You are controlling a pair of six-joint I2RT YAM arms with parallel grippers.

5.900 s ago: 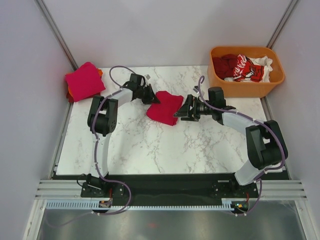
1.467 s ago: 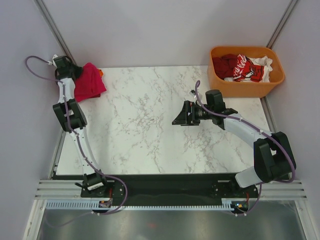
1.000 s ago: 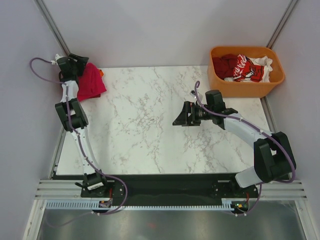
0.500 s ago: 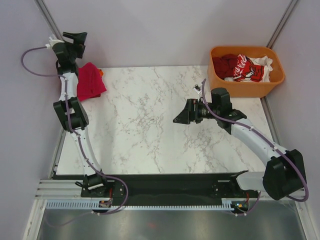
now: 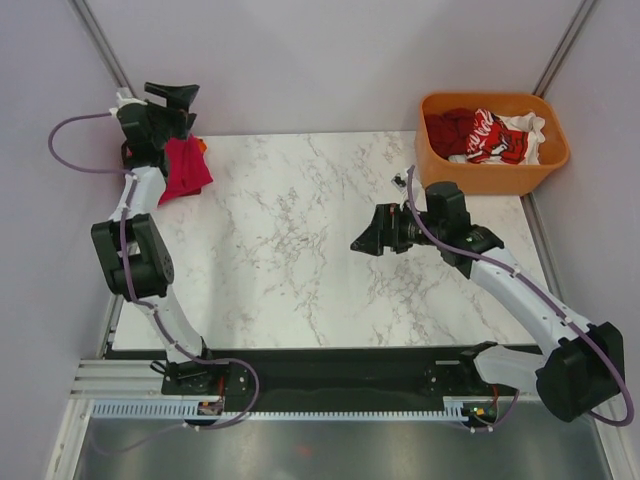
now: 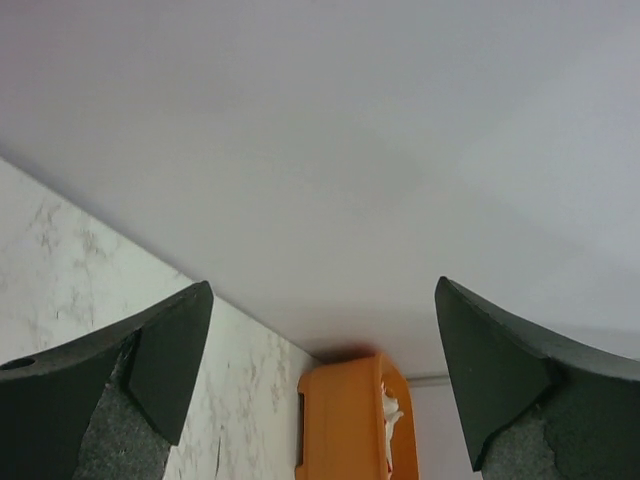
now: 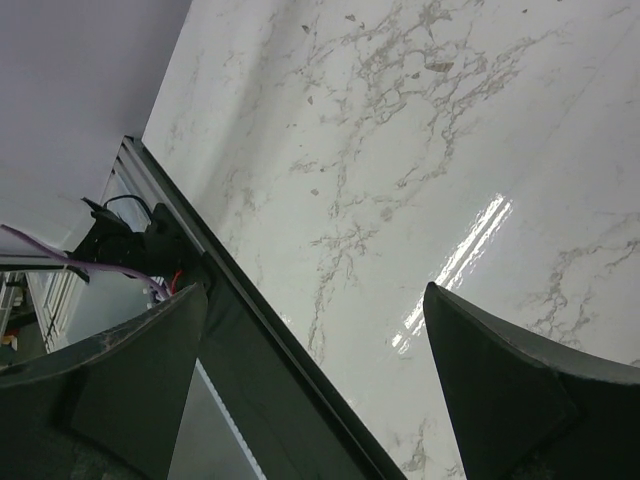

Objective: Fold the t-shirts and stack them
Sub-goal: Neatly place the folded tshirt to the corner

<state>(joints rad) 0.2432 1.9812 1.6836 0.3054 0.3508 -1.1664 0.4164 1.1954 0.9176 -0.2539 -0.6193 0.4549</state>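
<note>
The folded t-shirts (image 5: 185, 168) lie stacked just beneath the left pincer (image 5: 176, 108), crimson on top with an orange edge peeking out (so at least two look done). That pincer gapes wide and holds nothing. The right pincer (image 5: 362, 242), equally wide and empty, hovers over the marble table (image 5: 290, 280). Well behind it, crumpled t-shirts (image 5: 485, 135) sit in the orange tub (image 5: 480, 180). The task seems partway through, with those left to fold and stack.
</note>
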